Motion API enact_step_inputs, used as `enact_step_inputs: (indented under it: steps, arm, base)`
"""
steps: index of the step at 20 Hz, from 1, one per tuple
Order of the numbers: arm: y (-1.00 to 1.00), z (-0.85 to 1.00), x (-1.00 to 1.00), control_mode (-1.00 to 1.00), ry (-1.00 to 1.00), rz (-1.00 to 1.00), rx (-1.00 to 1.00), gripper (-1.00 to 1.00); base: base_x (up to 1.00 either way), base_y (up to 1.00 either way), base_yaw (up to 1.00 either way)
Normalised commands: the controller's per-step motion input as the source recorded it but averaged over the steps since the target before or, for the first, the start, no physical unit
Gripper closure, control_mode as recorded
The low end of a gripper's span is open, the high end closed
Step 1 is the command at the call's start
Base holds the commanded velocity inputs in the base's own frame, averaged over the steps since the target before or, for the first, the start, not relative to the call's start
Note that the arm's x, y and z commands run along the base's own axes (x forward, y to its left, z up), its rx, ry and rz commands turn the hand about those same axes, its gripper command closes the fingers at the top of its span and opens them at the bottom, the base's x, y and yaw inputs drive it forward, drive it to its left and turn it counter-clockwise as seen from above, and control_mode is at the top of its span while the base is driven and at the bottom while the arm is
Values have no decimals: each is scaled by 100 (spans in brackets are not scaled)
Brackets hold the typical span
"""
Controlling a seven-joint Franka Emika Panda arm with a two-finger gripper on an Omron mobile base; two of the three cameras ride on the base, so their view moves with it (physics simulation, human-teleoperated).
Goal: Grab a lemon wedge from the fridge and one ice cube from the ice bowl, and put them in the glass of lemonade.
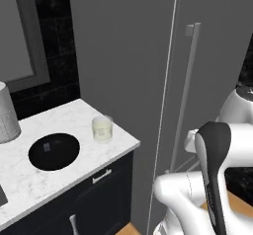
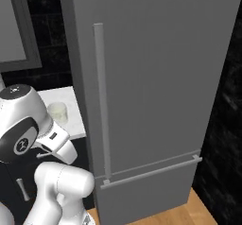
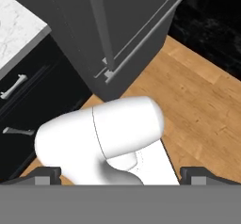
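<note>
A: Tool status?
B: Spread wide, holding nothing, pointing down over the wood floor by the shut fridge.
A: The drink?
B: Glass of lemonade sits on the counter, just beside the ice bowl holding the ice cube.

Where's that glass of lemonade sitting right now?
In the left base view, the glass of lemonade stands on the white marble counter near its right edge, just right of the black ice bowl and left of the closed grey fridge.
</note>
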Motion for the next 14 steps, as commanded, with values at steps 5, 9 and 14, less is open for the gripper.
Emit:
enact_step_inputs:
  steps: [5, 9, 14]
  arm:
    - [0, 0, 0, 100, 0, 0, 0, -100]
    - [0, 0, 0, 100, 0, 0, 0, -100]
    - [-31, 0, 7, -100, -5, 7, 1, -100]
  base:
    - [0, 0, -4]
    - [0, 0, -2]
    - [0, 0, 0]
